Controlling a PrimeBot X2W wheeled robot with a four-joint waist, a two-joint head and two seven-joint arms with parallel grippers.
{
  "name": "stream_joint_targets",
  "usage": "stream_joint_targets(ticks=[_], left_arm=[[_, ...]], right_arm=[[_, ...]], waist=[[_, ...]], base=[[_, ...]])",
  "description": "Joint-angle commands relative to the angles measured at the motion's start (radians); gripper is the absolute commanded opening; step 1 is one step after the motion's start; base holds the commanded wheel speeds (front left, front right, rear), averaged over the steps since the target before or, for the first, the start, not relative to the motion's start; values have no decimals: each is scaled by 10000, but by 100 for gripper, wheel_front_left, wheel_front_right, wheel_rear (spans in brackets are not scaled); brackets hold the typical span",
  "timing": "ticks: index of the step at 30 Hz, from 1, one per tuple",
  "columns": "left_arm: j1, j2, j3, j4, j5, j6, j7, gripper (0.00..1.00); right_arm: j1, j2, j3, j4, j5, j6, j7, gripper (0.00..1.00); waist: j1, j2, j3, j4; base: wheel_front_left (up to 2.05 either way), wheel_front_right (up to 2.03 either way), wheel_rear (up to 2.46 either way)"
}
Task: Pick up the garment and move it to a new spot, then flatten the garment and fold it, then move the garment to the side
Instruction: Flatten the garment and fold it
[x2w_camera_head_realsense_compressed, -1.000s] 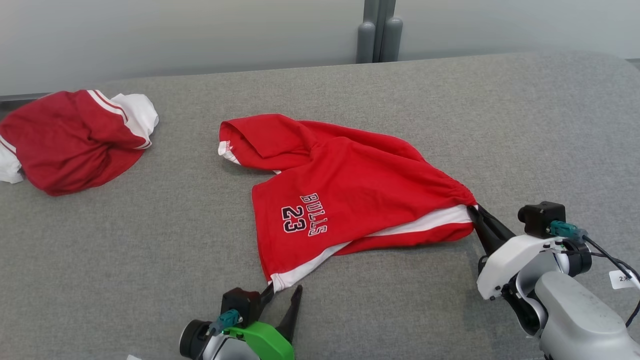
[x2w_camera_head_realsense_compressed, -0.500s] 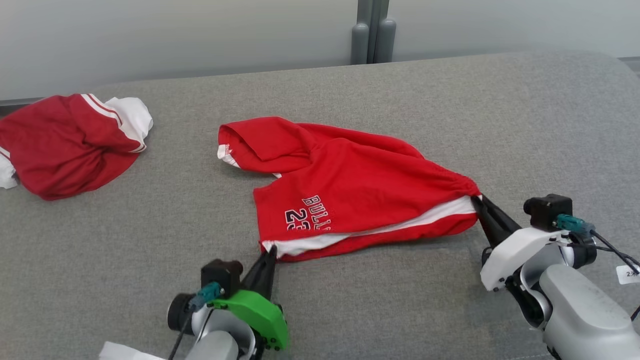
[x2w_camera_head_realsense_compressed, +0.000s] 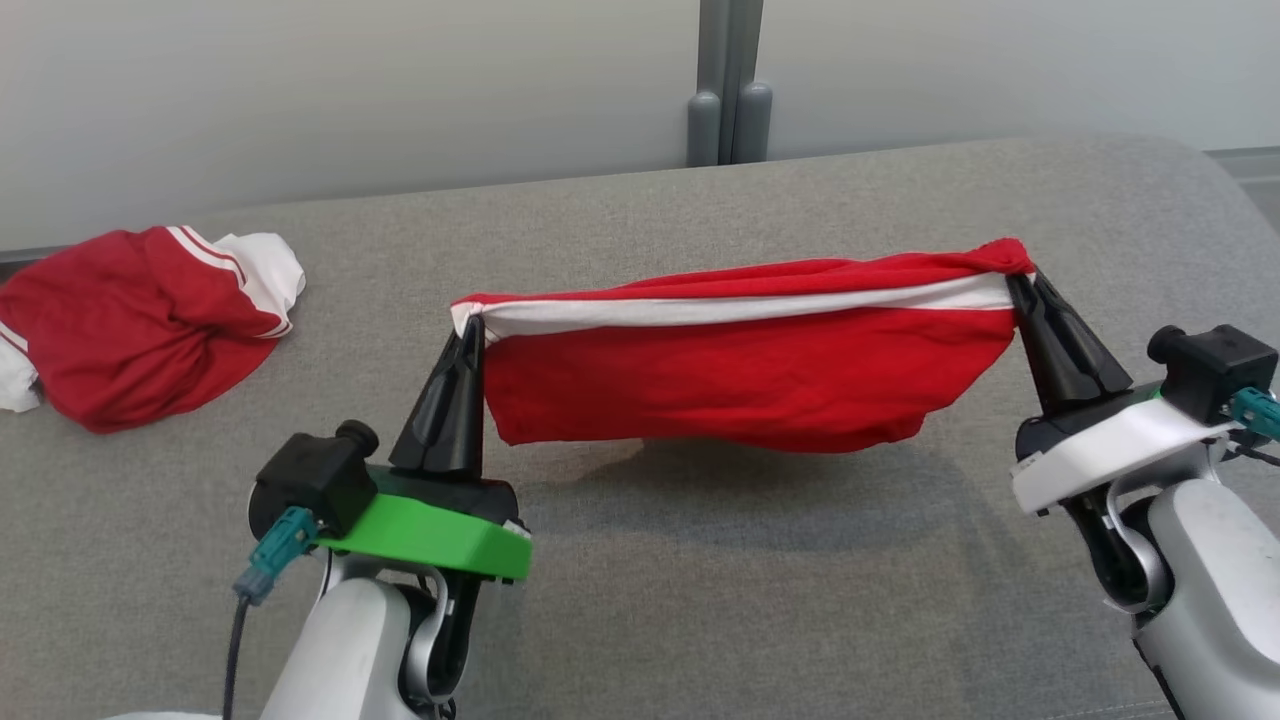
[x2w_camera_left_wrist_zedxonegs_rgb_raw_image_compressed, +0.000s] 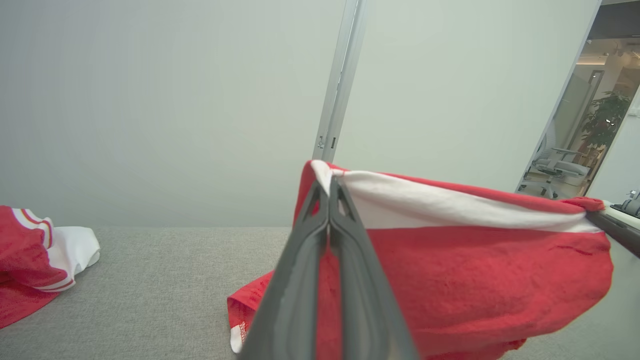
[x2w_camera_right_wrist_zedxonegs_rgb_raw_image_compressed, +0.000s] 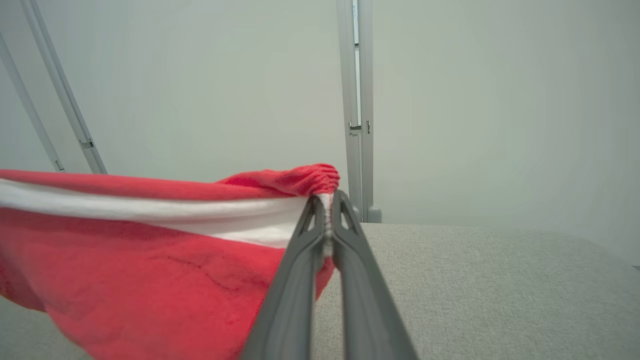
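Pick-and-move step: left gripper (x2w_camera_head_realsense_compressed: 468, 330) and right gripper (x2w_camera_head_realsense_compressed: 1022, 285) both clamp the garment (x2w_camera_head_realsense_compressed: 740, 370) aloft; next, carry over and lay flat.

Bright, even, diffuse indoor light with no glare; the hanging red shorts (x2w_camera_head_realsense_compressed: 740, 375) throw a soft, faint shadow on the grey cushion (x2w_camera_head_realsense_compressed: 700, 600) below; both wrist views blur the near fingers (x2w_camera_left_wrist_zedxonegs_rgb_raw_image_compressed: 295, 300); wall rails (x2w_camera_right_wrist_zedxonegs_rgb_raw_image_compressed: 55, 85) lean at the right wrist view's left edge.
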Motion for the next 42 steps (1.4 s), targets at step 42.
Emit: stream_joint_targets(ticks=[42], left_arm=[[-9543,1292,533,2489,306,-542,1170,0]], right_arm=[[-7549,1773,-592,1212,-1732,-1,516,0]], waist=[[0,-1,3187,-656]], base=[[0,0,0]])
